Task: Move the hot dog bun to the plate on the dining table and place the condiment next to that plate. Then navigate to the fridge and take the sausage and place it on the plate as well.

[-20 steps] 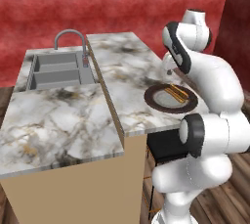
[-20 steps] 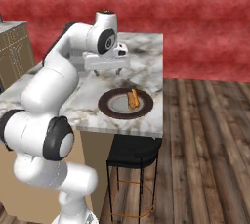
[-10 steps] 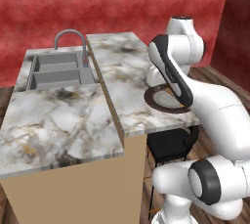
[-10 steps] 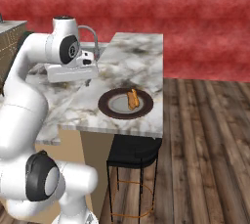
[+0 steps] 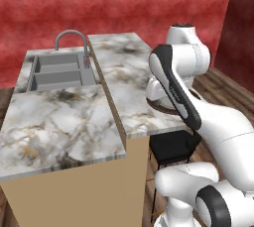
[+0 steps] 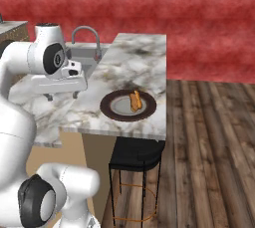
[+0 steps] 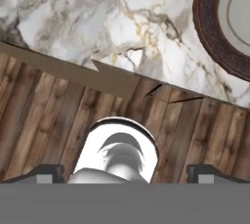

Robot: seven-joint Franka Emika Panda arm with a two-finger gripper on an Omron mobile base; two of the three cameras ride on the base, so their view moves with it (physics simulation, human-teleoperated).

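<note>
Red walls and wood floor frame the dining table [image 6: 142, 57], marble top w/ tan sides, sink at its far-left end. Hot dog bun [image 6: 135, 100] already lies on the plate [image 6: 113, 114], slightly right of centre, near the table's front-right edge. Plate also peeks into the hand view [image 7: 215, 32] at top right, w/ marble beside it and floorboards past the table edge.

Gripper [image 6: 62, 94] hangs left of the plate, clear of it, over the floor in front of the table; fingers are spread wide w/ nothing between them, tips sitting far apart at the bottom of the hand view. In the left base view the arm covers most of the plate, so only a sliver of rim shows [image 5: 159, 106].

Progress, judging by layout: step 1 of 3 looks done (bun plated). Condiment is not yet beside the plate; I can't pick it out on the tabletop, maybe hidden behind the arm. Left to do: fetch condiment, set it next to plate, then drive to fridge for the sausage.
</note>
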